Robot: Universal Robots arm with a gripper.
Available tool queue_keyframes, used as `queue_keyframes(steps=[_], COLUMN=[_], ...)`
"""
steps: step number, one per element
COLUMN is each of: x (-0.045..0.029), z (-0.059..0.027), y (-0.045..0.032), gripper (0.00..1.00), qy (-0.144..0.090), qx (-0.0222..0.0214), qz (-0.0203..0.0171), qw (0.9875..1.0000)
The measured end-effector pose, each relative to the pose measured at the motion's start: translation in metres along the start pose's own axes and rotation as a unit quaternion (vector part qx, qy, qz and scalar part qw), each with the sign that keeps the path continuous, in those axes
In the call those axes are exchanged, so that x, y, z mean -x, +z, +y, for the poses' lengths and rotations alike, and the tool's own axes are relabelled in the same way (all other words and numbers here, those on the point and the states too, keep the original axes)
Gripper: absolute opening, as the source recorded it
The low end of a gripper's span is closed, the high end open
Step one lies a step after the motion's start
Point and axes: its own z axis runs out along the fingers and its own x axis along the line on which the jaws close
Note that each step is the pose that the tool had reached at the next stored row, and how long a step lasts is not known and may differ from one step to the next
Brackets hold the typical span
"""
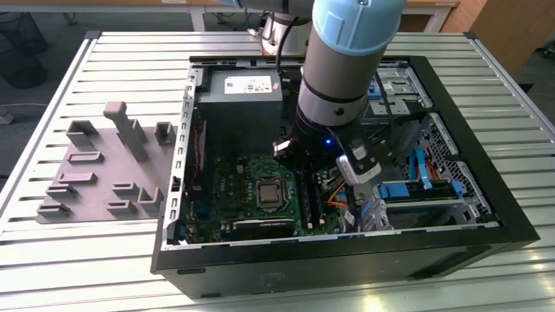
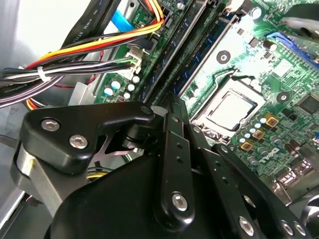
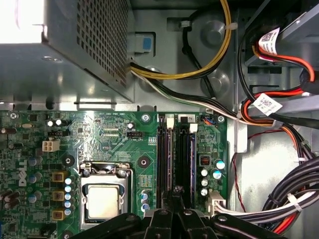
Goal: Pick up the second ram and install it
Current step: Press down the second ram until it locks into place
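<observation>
Standing by the slatted metal table (image 1: 104,58), I see an open black computer case (image 1: 485,214) lying on its side, with the robot arm (image 1: 342,71) reaching straight down into it from above. A grey fixture tray (image 1: 95,169) with small upright holders sits on the table just beside the case, on the exterior view's left. Inside the case lies the green motherboard (image 3: 114,134) with its square silver processor socket (image 3: 102,201), a perforated grey power supply (image 3: 75,45) beyond it, and bundles of yellow, black and red cables (image 3: 279,109) running along the case wall. The gripper (image 3: 175,191) is low over the board, its tip right at the dark memory slots (image 3: 175,149) beside the socket. In the second wrist view a long, narrow, dark blue-green strip standing on edge among those slots looks to be the second ram (image 2: 169,64), running away from the gripper's tip. I cannot tell whether it is fully seated or held. The jaws are closed, but the black linkage hides the tip, so I cannot tell whether they are gripping anything.
</observation>
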Motion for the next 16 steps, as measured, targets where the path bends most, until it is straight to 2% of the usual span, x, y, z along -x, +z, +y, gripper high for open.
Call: queue_keyframes(steps=[3,7,9,11,16], x=[0.0001,0.0002,0.0002,-0.0002,-0.0007], z=[-0.0002,0.0002,0.0006,0.0005,0.0009], y=[0.0025,0.0007,-0.0042,-0.0119,-0.0275], gripper=[0.11,0.11,0.11,0.11,0.11], qy=[0.0,0.0,0.0,0.0,0.0], qx=[-0.0006,0.0005,0.0016,0.0002,0.0001], qz=[0.0003,-0.0002,-0.0005,0.0,0.0], qw=[1.0,1.0,1.0,1.0,1.0])
